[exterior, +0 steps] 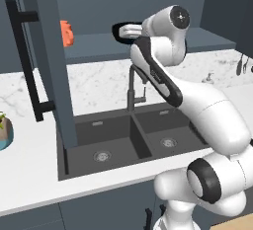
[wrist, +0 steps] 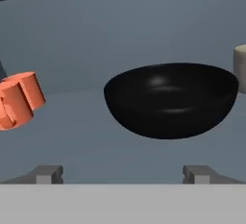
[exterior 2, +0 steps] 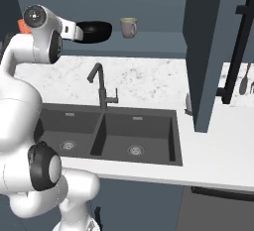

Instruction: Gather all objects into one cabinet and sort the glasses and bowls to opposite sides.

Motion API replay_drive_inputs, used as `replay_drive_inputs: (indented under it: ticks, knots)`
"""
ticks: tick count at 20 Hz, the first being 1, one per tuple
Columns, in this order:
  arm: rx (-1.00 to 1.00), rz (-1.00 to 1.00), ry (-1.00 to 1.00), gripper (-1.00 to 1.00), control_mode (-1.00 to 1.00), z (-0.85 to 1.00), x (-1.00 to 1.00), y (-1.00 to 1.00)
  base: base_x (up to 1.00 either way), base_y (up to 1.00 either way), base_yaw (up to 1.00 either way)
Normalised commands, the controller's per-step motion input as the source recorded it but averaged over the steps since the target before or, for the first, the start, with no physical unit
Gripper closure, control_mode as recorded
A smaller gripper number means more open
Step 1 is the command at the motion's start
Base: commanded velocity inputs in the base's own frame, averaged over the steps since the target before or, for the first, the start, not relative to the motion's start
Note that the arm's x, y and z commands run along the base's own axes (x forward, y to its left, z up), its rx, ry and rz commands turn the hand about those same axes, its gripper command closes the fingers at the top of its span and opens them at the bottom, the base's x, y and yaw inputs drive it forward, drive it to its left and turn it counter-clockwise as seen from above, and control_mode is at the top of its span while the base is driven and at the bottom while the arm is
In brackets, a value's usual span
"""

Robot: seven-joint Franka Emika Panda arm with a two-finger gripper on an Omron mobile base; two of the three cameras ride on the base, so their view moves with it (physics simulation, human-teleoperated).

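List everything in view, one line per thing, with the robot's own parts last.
bowl: one, glossy black, on the cabinet shelf, middle
mug: one, grey-beige, on the shelf right of the bowl
orange cups: two, orange, close together on the shelf left of the bowl
cabinet doors: two, slate-blue, swung open, black bar handles
sink: one, dark double basin
faucet: one, dark, behind the sink
counter: one, white marble
potted plant: one, left counter edge
utensils: dark, hanging at right
pincer: one, open, facing the bowl
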Motion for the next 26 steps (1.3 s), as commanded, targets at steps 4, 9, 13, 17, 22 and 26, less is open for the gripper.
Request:
replay_drive_inputs:
  ticks: [4,9,13,17,22,26]
  knots:
    - [0.0,0.04,0.06,-1.0,-1.0,0.02,0.0,-0.86,0.0,0.0,0.0]
    - [0.0,0.11,0.03,-1.0,-1.0,0.12,0.0,-0.85,0.0,0.0,0.0]
    - [0.0,0.14,0.05,-1.0,-1.0,0.22,0.01,-0.62,0.0,0.0,0.0]
    - [0.0,0.14,0.02,-1.0,-1.0,0.03,0.0,-0.63,0.0,0.0,0.0]
    - [0.0,0.13,0.0,-1.0,-1.0,0.0,0.0,-0.59,0.0,0.0,0.0]
    - [0.0,0.08,0.0,-1.0,-1.0,0.0,0.1,-0.44,0.0,0.0,0.0]
